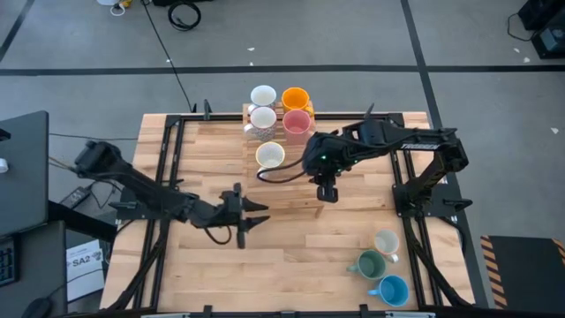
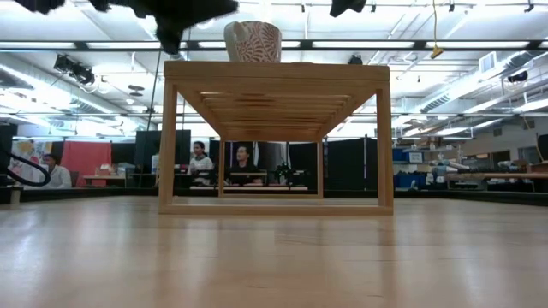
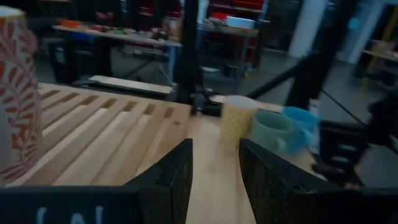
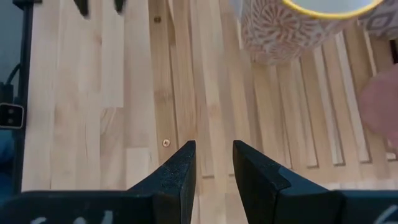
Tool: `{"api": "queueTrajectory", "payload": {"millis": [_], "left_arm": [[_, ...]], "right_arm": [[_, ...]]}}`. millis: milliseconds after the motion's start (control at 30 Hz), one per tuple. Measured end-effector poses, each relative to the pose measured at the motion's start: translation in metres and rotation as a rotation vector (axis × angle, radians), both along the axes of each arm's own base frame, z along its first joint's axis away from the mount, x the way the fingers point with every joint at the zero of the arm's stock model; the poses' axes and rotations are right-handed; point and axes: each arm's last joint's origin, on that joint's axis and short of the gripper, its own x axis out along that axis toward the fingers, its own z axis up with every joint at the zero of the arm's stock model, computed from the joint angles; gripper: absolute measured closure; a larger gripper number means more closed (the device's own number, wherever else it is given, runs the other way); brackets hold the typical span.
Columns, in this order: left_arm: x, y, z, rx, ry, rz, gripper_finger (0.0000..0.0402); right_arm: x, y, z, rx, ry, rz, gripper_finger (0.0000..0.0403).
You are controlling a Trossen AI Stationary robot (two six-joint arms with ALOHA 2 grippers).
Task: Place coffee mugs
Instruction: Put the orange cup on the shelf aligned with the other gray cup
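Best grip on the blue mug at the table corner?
Pinch the blue mug by its rim wall from above. It stands upright, mouth open. The handle points toward the left arm, and the green mug crowds the far side, so use the clear right-hand rim.

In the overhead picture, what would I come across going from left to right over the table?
Left gripper, open → yellow-rimmed mug on the slatted rack → right gripper, open → dark green mug → blue mug.
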Motion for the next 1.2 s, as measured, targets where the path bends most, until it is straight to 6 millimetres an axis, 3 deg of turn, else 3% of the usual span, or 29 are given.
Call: {"api": "queueTrajectory", "payload": {"millis": [200,500,933,1200], "left_arm": [[0.013,0.012,-0.013,0.022,0.001,0.148,0.0265],[0.021,0.037,-0.014,0.035,0.007,0.272,0.0265],[0.02,0.049,-0.014,0.05,0.016,0.447,0.0265],[0.019,0.05,-0.014,0.056,0.018,0.524,0.0265]], "right_arm": [[0.002,0.0,-0.006,0.0,0.013,0.0,0.0291],[0.012,-0.004,-0.025,-0.065,-0.013,-0.036,0.0291],[0.036,-0.038,-0.071,-0.105,-0.158,-0.07,0.0291],[0.041,-0.059,-0.084,-0.089,-0.221,-0.113,0.0291]]}}
